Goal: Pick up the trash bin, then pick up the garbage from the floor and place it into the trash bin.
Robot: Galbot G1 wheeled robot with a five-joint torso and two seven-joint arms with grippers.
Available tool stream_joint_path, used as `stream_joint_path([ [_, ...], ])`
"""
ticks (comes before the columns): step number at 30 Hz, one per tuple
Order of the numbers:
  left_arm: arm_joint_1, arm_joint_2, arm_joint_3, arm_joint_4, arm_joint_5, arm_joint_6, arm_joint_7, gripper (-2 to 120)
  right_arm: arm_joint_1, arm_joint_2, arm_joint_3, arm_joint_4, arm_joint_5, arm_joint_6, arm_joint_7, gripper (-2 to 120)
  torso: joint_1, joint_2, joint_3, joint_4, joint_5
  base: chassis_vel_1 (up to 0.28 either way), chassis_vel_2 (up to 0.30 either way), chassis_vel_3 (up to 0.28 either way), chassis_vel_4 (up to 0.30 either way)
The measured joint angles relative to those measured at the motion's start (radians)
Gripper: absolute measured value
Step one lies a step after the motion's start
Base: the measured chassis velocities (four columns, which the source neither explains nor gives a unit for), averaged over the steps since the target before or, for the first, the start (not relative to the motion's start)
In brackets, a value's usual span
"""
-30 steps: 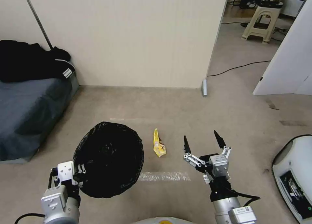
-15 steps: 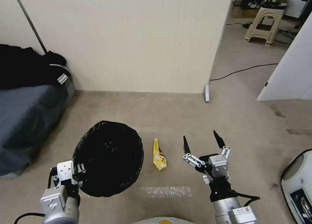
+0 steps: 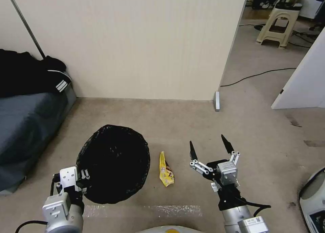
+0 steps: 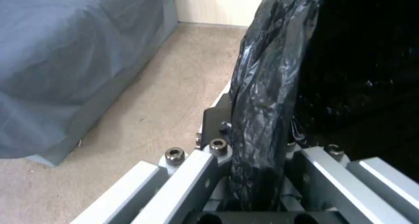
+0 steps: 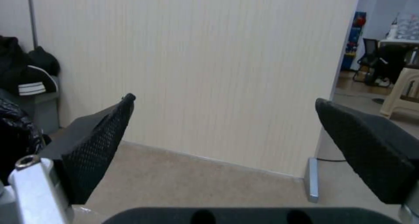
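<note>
Yellow wrapper (image 3: 165, 170) lies low-center, between the trash bin (image 3: 113, 163) clamped at its rim by left gripper (image 3: 82, 179) and spread-open right gripper (image 3: 209, 147); probably light, crinkly, so pinch mid-body.

I can read no text, brand, number or sign from my station. The yellow snack wrapper (image 3: 165, 170) at lower centre of the head view carries printing too small to make out. The small label on the right arm's wrist (image 3: 252, 220), lower right, is likewise illegible.
</note>
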Motion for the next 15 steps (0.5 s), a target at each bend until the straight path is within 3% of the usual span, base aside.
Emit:
stream_joint_path([
  [15, -0.001, -0.001, 0.009, 0.000, 0.004, 0.002, -0.001, 2, -0.001, 0.000, 0.003, -0.003, -0.008, 0.003, -0.003, 100, 0.000, 0.000, 0.000, 0.0000, 0.0000, 0.011, 0.006, 0.007, 0.008],
])
